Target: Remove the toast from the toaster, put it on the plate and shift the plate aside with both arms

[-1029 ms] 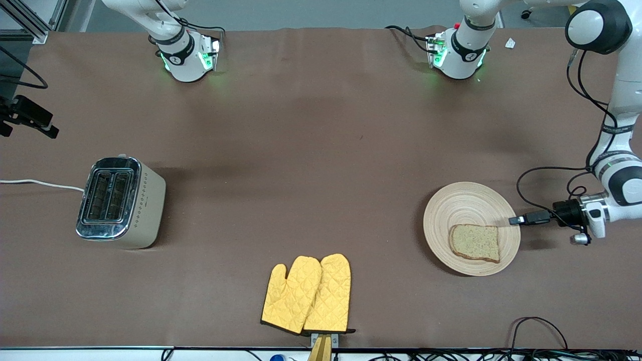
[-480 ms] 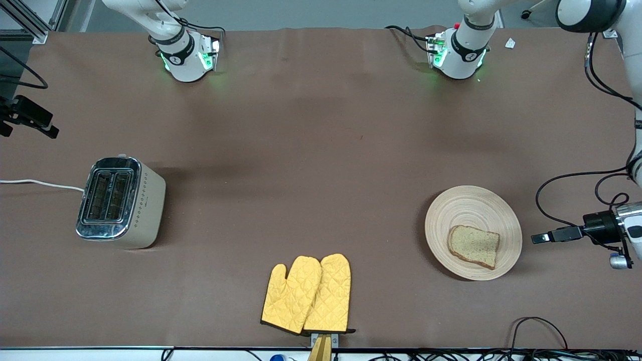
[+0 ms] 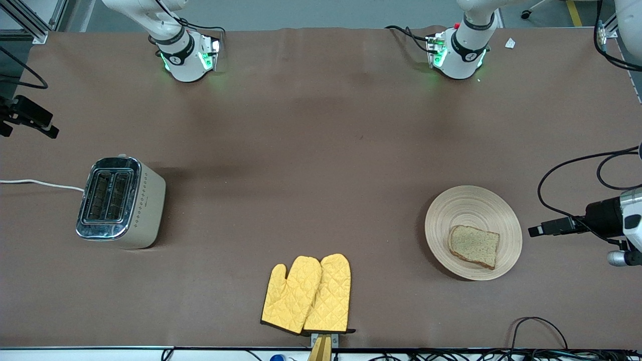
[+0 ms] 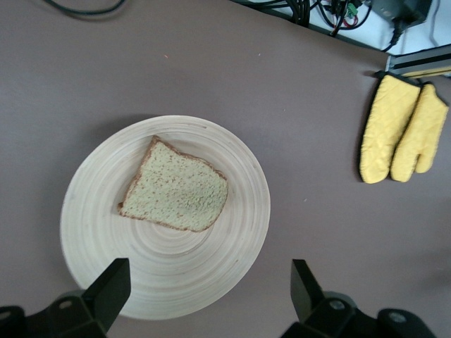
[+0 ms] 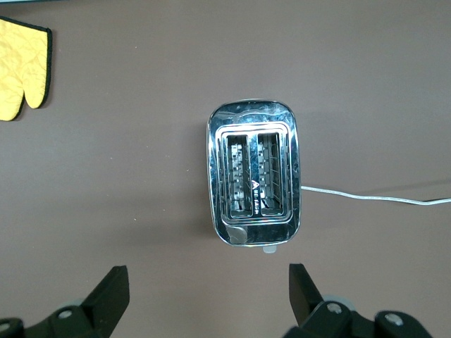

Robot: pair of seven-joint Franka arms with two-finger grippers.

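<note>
Glossy white arms (image 3: 471, 30), green-lit bases (image 3: 188, 60).

The table is seen by the front view from high above, facing the two green-lit arm bases along its upper edge. Straight down from close range, the round pale wooden plate (image 4: 106, 274) is framed by the left wrist view; it is shared with the front view (image 3: 466, 200). The chrome-topped cream toaster (image 5: 254, 182) is looked down on by the right wrist view, likewise shared (image 3: 120, 203).
</note>
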